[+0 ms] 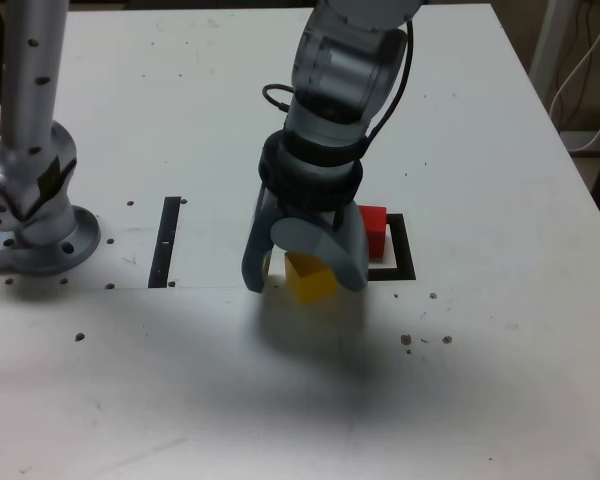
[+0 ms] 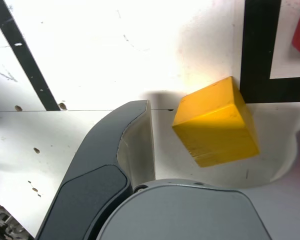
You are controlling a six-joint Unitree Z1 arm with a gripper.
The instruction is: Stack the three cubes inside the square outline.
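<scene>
Bright overhead light, table (image 1: 500,120) washed out near white in wrist view. Soft dark shadow under arm (image 1: 345,70). Exterior view slightly soft; wrist view sharper, no motion blur.

The exterior view looks down from the table's near edge; the wrist view, close overhead, shares the yellow cube (image 1: 308,277) (image 2: 216,123).

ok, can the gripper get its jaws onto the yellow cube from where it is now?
Probably yes. The gripper stands over the yellow cube with its jaws apart, one on each side, and nothing lies between them and the cube. The red cube sits apart, inside the square outline.
</scene>
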